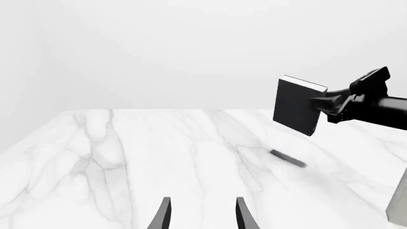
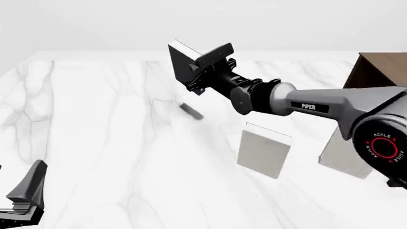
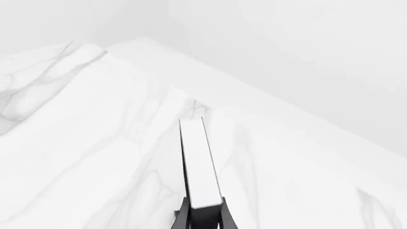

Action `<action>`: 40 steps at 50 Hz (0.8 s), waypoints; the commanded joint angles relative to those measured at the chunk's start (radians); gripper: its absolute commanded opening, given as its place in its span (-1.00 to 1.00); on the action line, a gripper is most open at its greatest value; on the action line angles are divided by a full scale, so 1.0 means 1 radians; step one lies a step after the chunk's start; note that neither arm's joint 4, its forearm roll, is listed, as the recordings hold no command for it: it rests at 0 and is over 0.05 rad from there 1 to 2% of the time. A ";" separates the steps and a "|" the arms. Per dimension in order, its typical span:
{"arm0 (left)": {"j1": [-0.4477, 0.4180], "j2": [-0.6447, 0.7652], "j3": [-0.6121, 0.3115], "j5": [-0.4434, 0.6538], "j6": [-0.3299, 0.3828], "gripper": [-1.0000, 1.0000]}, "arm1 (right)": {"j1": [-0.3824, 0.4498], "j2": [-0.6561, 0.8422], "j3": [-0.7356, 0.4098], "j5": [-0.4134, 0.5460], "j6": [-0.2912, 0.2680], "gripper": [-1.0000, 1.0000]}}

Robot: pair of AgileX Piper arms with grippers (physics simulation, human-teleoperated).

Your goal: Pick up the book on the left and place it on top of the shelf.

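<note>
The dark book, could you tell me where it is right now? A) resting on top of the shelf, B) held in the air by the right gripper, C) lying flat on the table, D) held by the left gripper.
B: the book is clamped in the right gripper clear above the table, with its shadow on the marble below; the left gripper is open and holds nothing.

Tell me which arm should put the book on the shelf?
The right one. Its claw is shut on the book and holds it above the table, and the shelf is on that arm's side. The left claw sits empty, far across the table.
</note>
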 commanded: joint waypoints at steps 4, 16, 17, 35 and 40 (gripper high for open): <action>0.000 0.000 0.000 0.000 0.000 1.00 | -0.009 -0.200 0.181 -0.044 0.006 -1.00; 0.000 0.000 0.000 0.000 0.000 1.00 | -0.039 -0.346 0.313 -0.034 -0.013 -1.00; 0.000 0.000 0.000 0.000 0.000 1.00 | -0.044 -0.358 0.320 -0.030 -0.018 -1.00; 0.000 0.000 0.000 0.000 0.000 1.00 | -0.094 -0.558 0.402 0.022 -0.066 -1.00; 0.000 0.000 0.000 0.000 0.000 1.00 | -0.120 -0.616 0.429 0.043 -0.080 -1.00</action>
